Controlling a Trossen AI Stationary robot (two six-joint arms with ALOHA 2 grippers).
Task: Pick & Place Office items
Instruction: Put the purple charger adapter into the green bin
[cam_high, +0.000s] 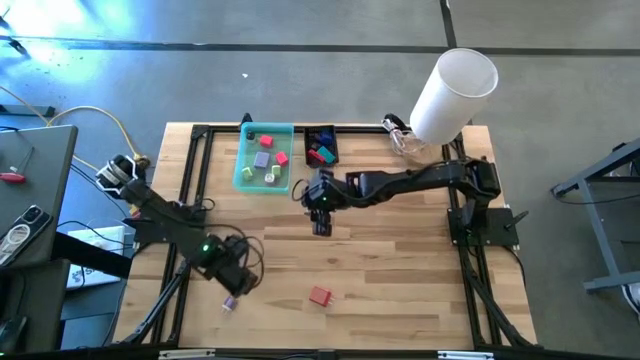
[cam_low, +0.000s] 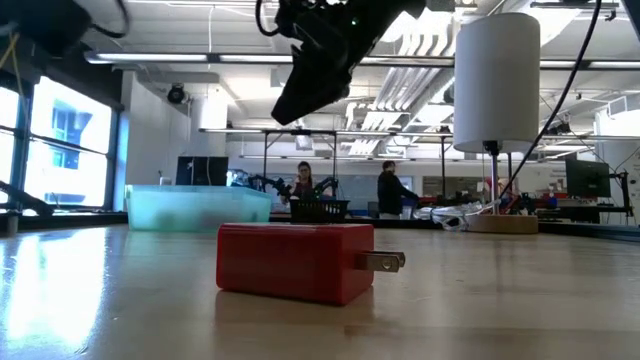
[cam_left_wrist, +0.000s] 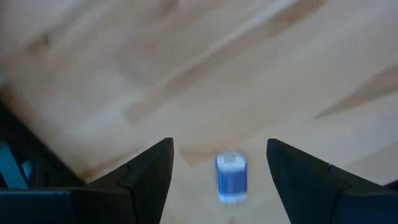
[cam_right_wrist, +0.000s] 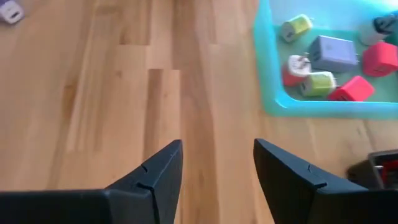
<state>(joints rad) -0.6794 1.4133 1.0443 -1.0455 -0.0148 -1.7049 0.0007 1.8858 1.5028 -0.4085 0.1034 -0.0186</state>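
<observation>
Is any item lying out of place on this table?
Yes. A red plug block and a small blue piece lie loose on the wood, apart from the teal tray holding the others.

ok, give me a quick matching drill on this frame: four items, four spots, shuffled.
Items:
1. red charger
2. blue piece
3. white cylinder
4. teal tray

Places:
A. back right corner of table
B. between the left gripper's open jaws
C. alone on the front of the table
D. back of table, holding coloured pieces

Pairs: 1-C, 2-B, 3-A, 4-D
</observation>
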